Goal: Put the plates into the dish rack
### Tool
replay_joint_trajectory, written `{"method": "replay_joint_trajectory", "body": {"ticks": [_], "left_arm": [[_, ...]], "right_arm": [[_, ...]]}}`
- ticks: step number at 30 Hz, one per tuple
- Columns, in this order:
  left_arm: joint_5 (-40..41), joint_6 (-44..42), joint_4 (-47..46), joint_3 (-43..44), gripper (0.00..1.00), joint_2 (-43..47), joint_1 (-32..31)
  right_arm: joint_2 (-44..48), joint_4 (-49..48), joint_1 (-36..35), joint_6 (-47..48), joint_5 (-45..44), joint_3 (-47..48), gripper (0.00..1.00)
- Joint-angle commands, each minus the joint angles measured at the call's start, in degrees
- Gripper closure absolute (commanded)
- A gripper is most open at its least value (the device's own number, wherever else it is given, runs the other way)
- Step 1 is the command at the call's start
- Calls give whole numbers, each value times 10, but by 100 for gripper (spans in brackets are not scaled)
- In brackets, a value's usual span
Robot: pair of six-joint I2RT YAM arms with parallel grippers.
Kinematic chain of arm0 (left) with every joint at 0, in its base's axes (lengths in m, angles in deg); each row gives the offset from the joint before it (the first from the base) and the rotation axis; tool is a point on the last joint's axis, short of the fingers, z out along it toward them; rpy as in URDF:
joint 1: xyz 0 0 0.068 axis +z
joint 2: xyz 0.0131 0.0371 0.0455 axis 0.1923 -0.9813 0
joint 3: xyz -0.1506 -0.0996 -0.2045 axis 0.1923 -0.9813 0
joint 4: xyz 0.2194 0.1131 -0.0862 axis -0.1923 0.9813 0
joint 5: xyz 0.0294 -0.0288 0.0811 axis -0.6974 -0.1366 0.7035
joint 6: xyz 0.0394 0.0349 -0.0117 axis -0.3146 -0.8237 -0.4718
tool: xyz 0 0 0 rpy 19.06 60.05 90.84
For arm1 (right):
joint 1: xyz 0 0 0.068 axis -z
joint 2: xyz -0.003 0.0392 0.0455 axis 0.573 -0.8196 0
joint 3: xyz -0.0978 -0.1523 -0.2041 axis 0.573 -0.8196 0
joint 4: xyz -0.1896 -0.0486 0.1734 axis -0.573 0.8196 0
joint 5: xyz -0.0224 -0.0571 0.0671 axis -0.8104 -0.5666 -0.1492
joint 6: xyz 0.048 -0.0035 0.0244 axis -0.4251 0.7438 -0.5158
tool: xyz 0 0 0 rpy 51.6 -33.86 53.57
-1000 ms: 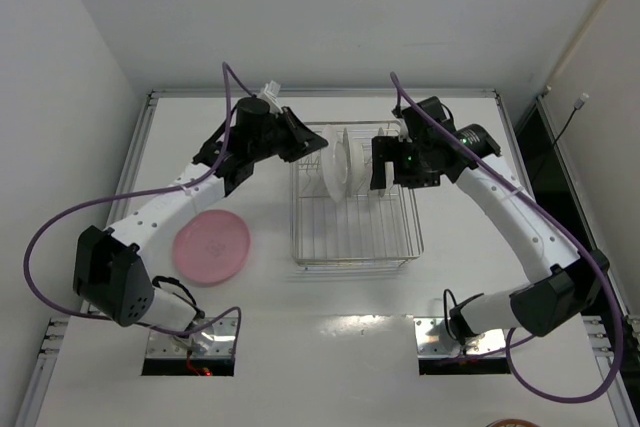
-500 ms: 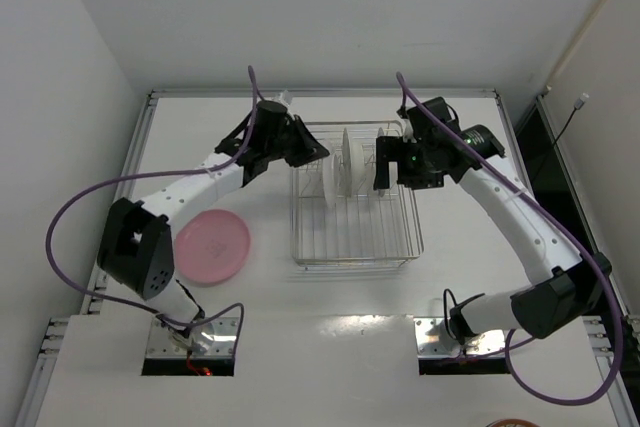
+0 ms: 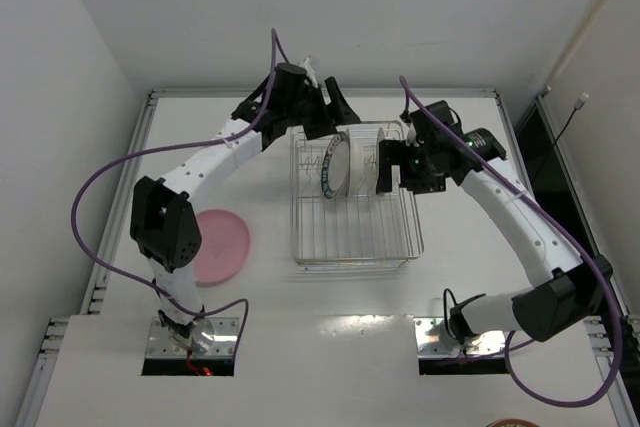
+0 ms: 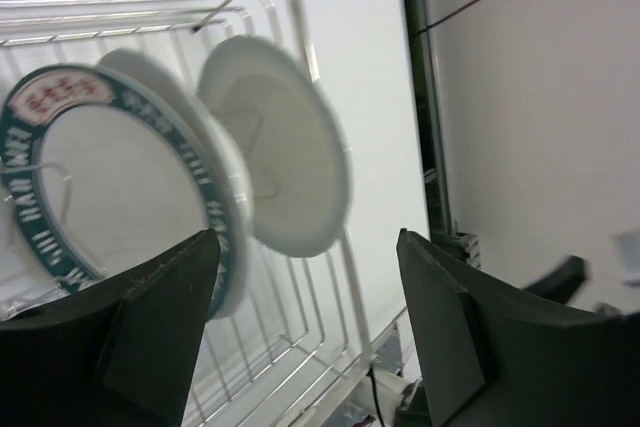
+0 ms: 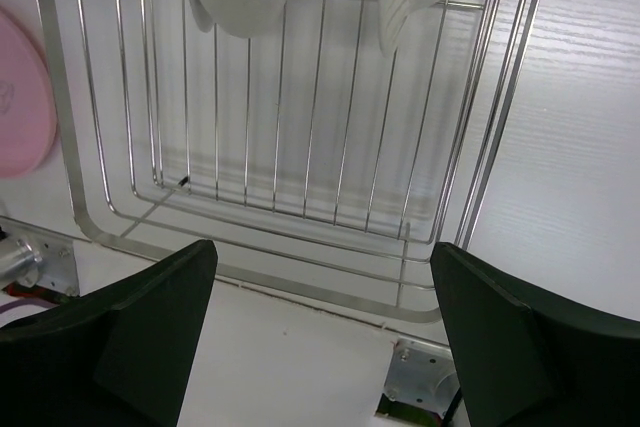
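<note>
Blue-rimmed plate [image 4: 110, 182] stands racked, apparently beyond left gripper [image 4: 308, 243].

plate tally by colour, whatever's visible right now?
Pink plate: 1
Blue-rimmed plate: 1
White plates: 2
Total: 4 plates clearly visible

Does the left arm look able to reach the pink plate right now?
Probably yes: the pink plate lies flat left of the dish rack, nothing on it, and the left gripper is open and empty, though its arm's elbow overhangs the plate's edge.
</note>
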Motion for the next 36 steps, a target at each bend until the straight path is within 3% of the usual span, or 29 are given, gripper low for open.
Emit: {"method": "replay_joint_trajectory", "body": {"ticks": [1,9,10,14,15,16,20,21,24,27,32,36], "left_arm": [[-26,-6,9,57,31,2,-17],[-25,-20,28,97,28,14,-22],[-31,-26,28,98,14,14,-14],[-69,-73,30,139,12,52,19],[-47,-94,56,161,12,64,32],[-17,-116,77,172,0,78,37],[128,-183,144,162,0,149,58],[161,-190,155,150,0,174,58],[388,-184,249,76,0,211,58],[460,-197,278,-62,0,237,58],[446,-176,339,-172,0,221,70],[376,-126,328,-254,0,227,70]], "right_arm": [[12,-21,2,-5,11,-3,13],[12,-38,7,-5,16,-3,13],[12,-38,7,-5,16,-3,13],[12,-49,7,-5,28,-8,13],[7,-54,7,-5,28,-8,13],[7,-60,7,-5,28,-8,13],[1,-67,7,-5,33,-3,13],[1,-73,7,-5,33,-10,13],[1,-84,7,-5,49,-22,13],[-12,-84,7,-5,61,-22,13],[-33,-102,7,0,84,-17,13],[-45,-107,7,5,89,-17,12]]}}
